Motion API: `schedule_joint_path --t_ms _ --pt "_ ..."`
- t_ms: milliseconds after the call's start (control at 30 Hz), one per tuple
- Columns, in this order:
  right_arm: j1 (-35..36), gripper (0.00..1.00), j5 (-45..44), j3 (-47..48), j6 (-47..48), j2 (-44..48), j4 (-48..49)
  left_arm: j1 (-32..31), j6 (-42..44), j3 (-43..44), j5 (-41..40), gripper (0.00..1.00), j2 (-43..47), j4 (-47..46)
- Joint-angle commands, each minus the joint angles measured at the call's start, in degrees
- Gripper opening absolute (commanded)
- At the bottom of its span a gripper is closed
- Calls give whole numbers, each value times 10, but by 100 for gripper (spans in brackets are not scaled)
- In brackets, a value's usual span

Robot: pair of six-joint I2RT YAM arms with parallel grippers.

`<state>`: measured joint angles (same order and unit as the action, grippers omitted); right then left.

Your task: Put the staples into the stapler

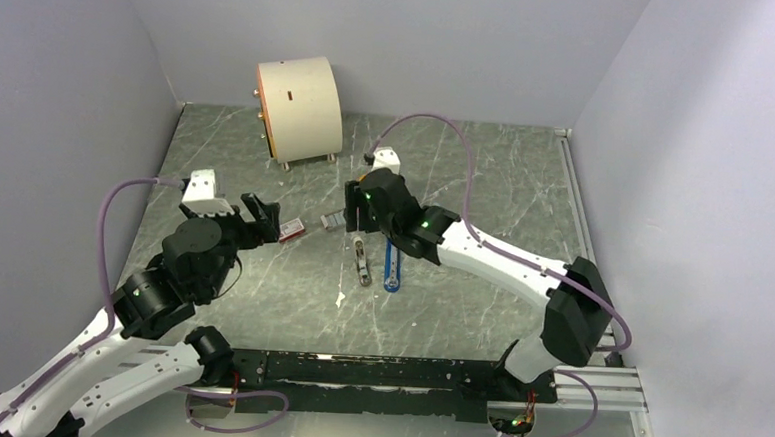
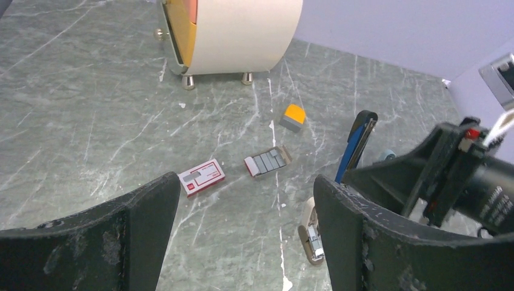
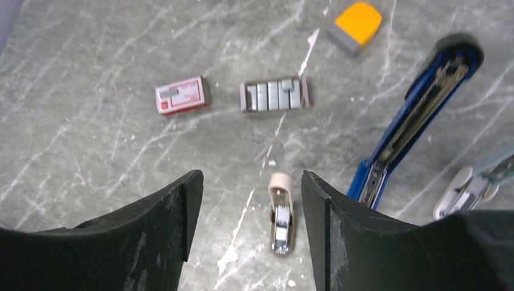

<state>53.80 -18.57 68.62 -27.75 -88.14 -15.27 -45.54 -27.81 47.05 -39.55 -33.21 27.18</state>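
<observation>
- The right gripper (image 3: pixel 251 179) has its two black fingers (image 3: pixel 163 236) standing apart and clamps nothing. The grey stone table (image 3: pixel 91 151) shows in the gap, and a small beige stapler (image 3: pixel 280 212) lies there touching neither finger.
- The left gripper (image 2: pixel 245 188) is also spread wide and empty, and it hovers over the table. A red-and-white box (image 2: pixel 202 177) lies just past its left fingertip, at 11 o'clock from the gap.
- The stapler (image 3: pixel 418 118) lies on the table at 2 o'clock from the right gripper. Its near end is just beside the right finger.
- In the right wrist view, the stapler's long axis runs from 7 to 1 o'clock with the black end at 1 o'clock. This view shows the metal channel running along the inside of the blue half.
- The staples (image 3: pixel 274 96) sit at 12 o'clock from the right gripper as silvery strips side by side in a small open brown tray. The tray's long side runs from 9 to 3 o'clock, and it lies apart from the stapler, at the stapler's 9 o'clock.
- In the top view the stapler is only a thin blue sliver running from 12 to 6 o'clock, with its far end covered by the right arm.
- In the left wrist view the stapler again points to 1 o'clock, and the left gripper's right finger hides its lower part.
- An orange-topped grey block (image 3: pixel 356 25) shows in both wrist views, at 1 o'clock from the staples, but is mostly hidden by the right gripper in the top view.
- A white drum (image 1: pixel 299 104) stands at the far side of the table. It shows in the top and left wrist views only.
</observation>
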Motion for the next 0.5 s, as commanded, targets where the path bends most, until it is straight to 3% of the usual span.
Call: schedule_joint_path --t_ms 0,233,467 --pt "-22 67 28 46 40 -38 12 3 7 -5 16 86 8 -29" --pt "-36 69 18 130 54 -131 12 3 -8 -2 12 85 -9 -15" --pt "-38 45 35 209 87 -239 4 3 -14 7 -17 85 -19 6"
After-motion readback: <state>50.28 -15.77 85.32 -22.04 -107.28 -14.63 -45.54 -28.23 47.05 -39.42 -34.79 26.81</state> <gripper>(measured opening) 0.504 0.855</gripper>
